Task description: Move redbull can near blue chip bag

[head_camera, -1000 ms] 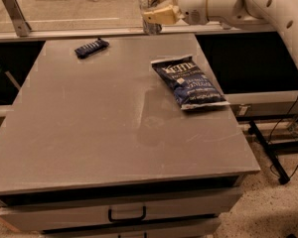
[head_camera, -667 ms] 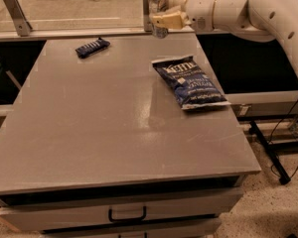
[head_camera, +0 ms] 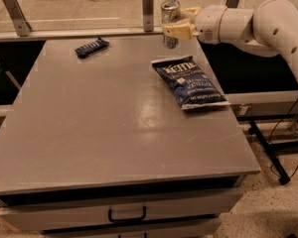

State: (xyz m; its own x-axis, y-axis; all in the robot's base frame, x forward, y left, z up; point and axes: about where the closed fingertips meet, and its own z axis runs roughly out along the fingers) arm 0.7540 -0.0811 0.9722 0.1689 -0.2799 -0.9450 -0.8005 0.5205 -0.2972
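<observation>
The redbull can (head_camera: 170, 15) is a slim silver can with a shiny top, held upright in the air above the table's far edge. My gripper (head_camera: 175, 28) is shut on the redbull can, reaching in from the right on a white arm (head_camera: 248, 24). The blue chip bag (head_camera: 189, 82) lies flat on the grey table (head_camera: 114, 128), dark navy with white lettering, just below and to the right of the can. The can hangs a short way above the bag's far end, apart from it.
A small flat dark blue bar-shaped packet (head_camera: 92, 47) lies at the table's far left. A rail with metal posts (head_camera: 148, 3) runs behind the table. A drawer handle (head_camera: 127, 215) shows at the front. Cables lie on the floor at right (head_camera: 283, 148).
The gripper with the can has moved a little right and lower, towards the chip bag. The bag and the packet have not moved.
</observation>
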